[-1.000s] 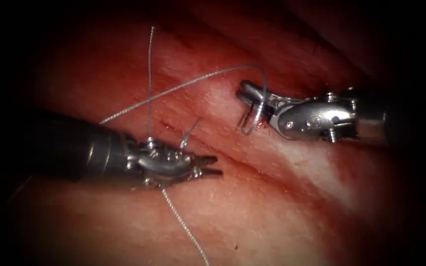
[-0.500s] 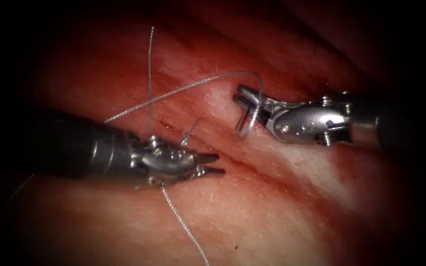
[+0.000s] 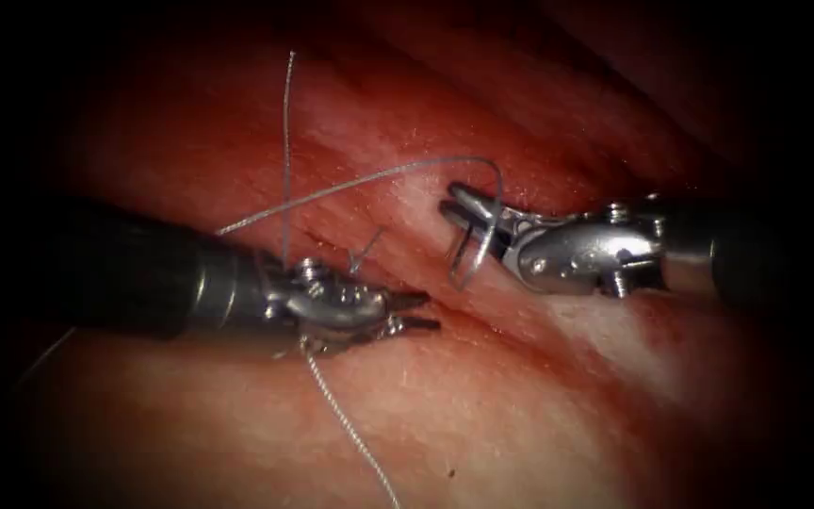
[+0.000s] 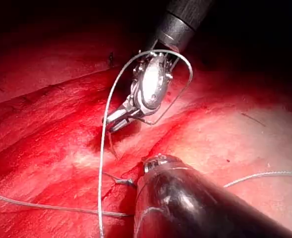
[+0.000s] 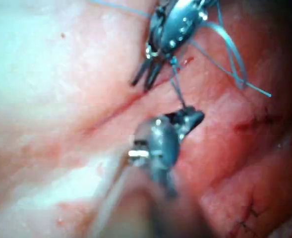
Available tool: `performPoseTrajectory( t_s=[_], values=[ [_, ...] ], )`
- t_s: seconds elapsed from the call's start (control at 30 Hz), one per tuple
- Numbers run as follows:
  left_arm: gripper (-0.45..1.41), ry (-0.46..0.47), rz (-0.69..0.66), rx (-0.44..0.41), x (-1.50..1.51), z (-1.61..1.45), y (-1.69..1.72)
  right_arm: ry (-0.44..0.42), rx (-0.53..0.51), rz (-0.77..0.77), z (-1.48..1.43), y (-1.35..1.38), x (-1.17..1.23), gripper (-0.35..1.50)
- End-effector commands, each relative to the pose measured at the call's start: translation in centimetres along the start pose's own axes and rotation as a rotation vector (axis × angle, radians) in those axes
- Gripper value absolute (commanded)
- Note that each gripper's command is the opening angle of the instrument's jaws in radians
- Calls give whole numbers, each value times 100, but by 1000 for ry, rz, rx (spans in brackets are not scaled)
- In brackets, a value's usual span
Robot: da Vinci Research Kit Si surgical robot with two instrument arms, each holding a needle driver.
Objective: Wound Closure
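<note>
At the left, we saw the left tool (image 3: pixel 412 313) lying low over the tissue (image 3: pixel 482 415), its tips just at the cut (image 3: pixel 350 253). Its fingers (image 3: pixel 423 325) stood a little apart and held nothing. We judged that it waited there with free fingers, near the place where the thread (image 3: pixel 332 188) leaves the tissue. One strand rose straight up behind its wrist, another ran down toward the lower edge, and a short cut end (image 3: pixel 362 253) stood up beside the cut.

In the middle, a long strand arched from the left tool's shaft over to the right side of the cut.

At the right, the right tool (image 3: pixel 468 209) had its fingers clamped on the needle (image 3: pixel 475 254), near the end where the thread joins. The curve hung below the fingers, above the pale tissue and not in it, as far as we could tell. The grip near the tail probably kept the point free and away from the surface.
</note>
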Motion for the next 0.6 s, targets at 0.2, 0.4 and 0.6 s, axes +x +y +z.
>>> performPoseTrajectory(
  t_s=[0.2,0.4,0.6],
  values=[
    [25,0,2,-4,-4,4,3,-2,0,90,7,-13,-5,-35],
    [25,-9,4,-6,-8,0,5,-14,-3,141,14,-18,-11,-35],
    [24,-15,6,-8,-11,-2,6,-7,6,176,14,-19,-10,-35]
  ],
)
